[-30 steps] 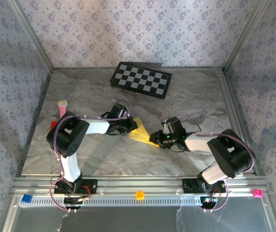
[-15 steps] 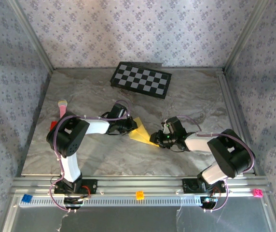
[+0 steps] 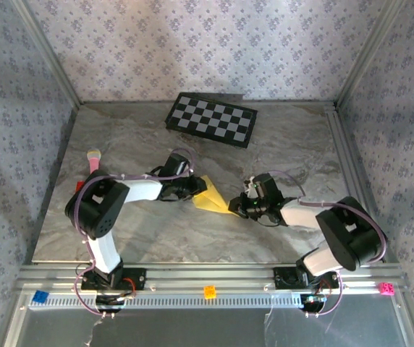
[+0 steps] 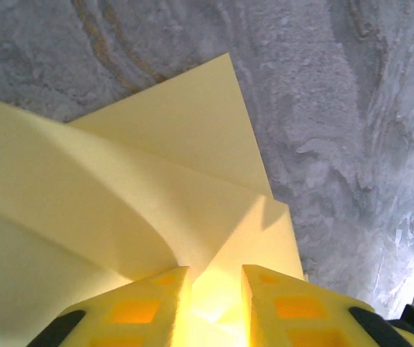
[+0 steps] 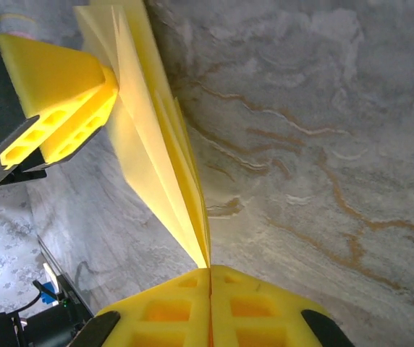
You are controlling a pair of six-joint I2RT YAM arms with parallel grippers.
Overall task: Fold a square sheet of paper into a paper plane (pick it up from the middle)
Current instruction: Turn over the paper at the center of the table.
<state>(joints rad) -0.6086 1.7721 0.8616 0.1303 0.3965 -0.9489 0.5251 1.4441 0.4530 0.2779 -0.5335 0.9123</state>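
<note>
Paper (image 3: 211,196), yellow and folded, rests on the bench (image 3: 156,235) on the near side of the checkerboard (image 3: 211,120), well apart from it. We see our right claw (image 5: 209,273) clenched tight on the paper's corner that is farthest from the checkerboard. Our left claw (image 4: 216,278) is at the end closer to the checkerboard. Its fingers (image 4: 149,303) stand a little apart with paper between them, so it is released. The folded layers fan out a bit.

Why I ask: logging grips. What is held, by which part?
The folded yellow paper, pinched at its edge by the right end effector; left end effector open.
</note>
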